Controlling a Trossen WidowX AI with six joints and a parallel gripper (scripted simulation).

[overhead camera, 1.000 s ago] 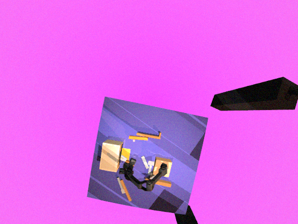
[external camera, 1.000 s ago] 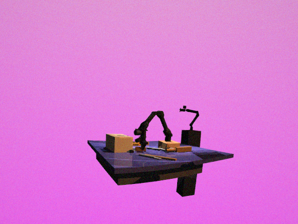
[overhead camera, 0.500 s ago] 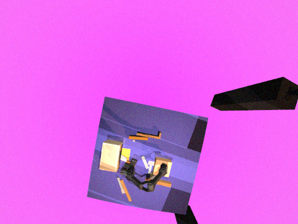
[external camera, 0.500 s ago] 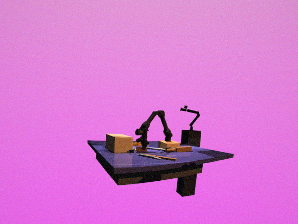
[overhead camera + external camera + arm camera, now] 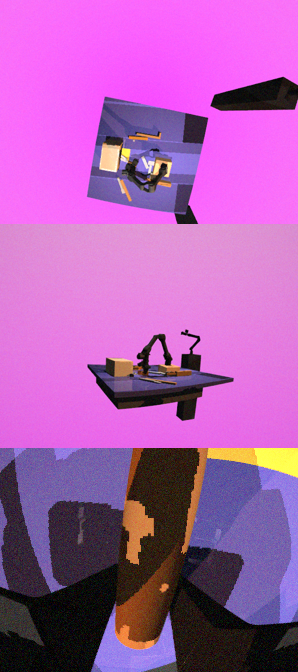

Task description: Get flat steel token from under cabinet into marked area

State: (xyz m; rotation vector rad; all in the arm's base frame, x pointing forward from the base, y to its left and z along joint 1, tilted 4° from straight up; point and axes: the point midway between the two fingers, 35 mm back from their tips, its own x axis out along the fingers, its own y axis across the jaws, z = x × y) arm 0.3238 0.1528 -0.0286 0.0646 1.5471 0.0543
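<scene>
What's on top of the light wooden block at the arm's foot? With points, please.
The arm's base stands on the block [image 5: 157, 164] [image 5: 162, 368]. Its dark foot covers part of the top, so what lies directly beneath that foot can't be seen.

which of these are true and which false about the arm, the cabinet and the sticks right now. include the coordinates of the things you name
1. The jaws [image 5: 129, 163] [image 5: 145, 372] are shut on an orange rounded stick [image 5: 145, 623]. True.
2. The flat yellow patch [image 5: 126, 152] [image 5: 280, 459] lies on top of the tan box-shaped cabinet [image 5: 110, 157] [image 5: 123, 368]. False: it lies on the table [image 5: 140, 118] [image 5: 150, 384] beside it.
3. The black jointed arm [image 5: 151, 188] [image 5: 161, 337] stands on a tan block [image 5: 168, 173] [image 5: 163, 368]. True.
4. The tan block is taller than the cabinet. False: it is lower.
</scene>
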